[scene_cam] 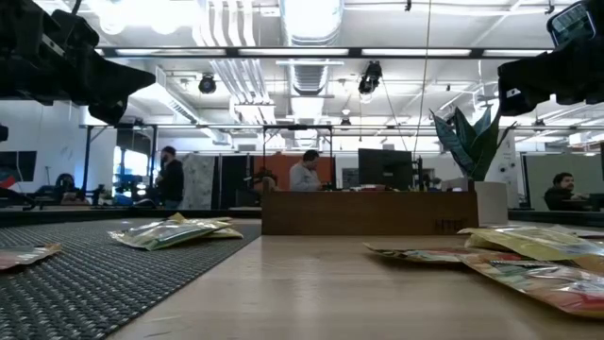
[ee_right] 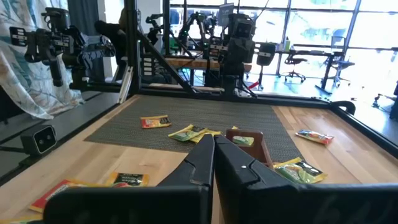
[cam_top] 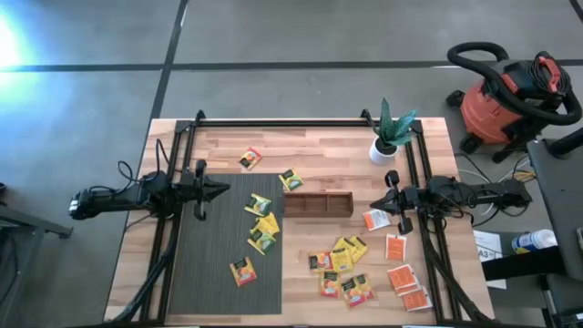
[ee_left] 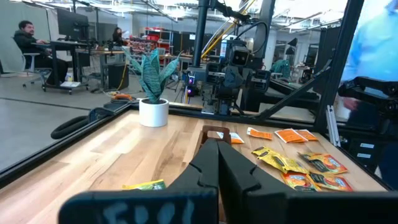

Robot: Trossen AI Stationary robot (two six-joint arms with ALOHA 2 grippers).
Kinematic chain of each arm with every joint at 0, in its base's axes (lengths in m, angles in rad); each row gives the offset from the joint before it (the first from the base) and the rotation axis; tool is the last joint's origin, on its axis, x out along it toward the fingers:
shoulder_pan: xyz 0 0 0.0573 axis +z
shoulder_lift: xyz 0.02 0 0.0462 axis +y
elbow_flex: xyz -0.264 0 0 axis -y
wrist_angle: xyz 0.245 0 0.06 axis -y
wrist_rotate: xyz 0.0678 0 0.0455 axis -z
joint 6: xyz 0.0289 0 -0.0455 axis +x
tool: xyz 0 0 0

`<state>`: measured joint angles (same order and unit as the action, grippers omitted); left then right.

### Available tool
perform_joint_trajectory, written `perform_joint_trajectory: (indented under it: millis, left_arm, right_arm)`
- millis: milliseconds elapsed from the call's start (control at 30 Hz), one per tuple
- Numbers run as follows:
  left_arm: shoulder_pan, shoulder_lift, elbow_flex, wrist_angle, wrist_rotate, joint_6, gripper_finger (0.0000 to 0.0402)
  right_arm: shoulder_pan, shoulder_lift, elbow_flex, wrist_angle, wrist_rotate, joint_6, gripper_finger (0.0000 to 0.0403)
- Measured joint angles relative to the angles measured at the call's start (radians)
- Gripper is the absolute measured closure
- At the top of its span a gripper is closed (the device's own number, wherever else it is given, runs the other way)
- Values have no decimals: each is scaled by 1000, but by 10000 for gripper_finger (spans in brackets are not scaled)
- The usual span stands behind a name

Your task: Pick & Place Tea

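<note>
**Tea sachets scattered, both end effectors closed and empty**

Risks: The sachets are thin and lie flat, so closed or shallow fingers may slide over one without catching an edge. Where they overlap, a pinch may lift two. A crinkled wrapper may slip on release and miss the tray.

Items:
- Left end effector (cam_top: 221, 189): left of centre in the high view, over the mat's upper edge, fingers shut, holding nothing.
- Right end effector (cam_top: 377, 202): right of centre, shut, empty.
- Tea sachets (cam_top: 342, 261): small flat squares, glossy and crinkled; yellow ones cluster lower centre, orange-and-white ones (cam_top: 403, 278) lower right, a few on the mat (cam_top: 261, 223).
- Tray (cam_top: 317, 204): brown wood, rectangular, compartmented, centre.
- Mat (cam_top: 205, 260): dark, ribbed weave.
- Desk (cam_top: 310, 150): pale butcher-block wood.
- Potted plant (cam_top: 390, 135): white pot, upper right.
</note>
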<state>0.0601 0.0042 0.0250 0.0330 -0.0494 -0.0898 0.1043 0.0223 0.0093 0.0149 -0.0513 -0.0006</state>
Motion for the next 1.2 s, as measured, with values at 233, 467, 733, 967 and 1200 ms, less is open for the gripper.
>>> perform_joint_trajectory:
  millis: [233,467,733,967,1200]
  left_arm:
    - [0,0,0,0,0,0,401]
    - [0,0,0,0,0,0,401]
    - [0,0,0,0,0,0,401]
    - [0,0,0,0,0,0,401]
    - [0,0,0,0,0,0,401]
  right_arm:
    - [0,0,0,0,0,0,394]
    - [0,0,0,0,0,0,394]
    - [0,0,0,1,0,0,394]
    - [0,1,0,34,24,117,394]
    - [0,1,0,48,203,306,394]
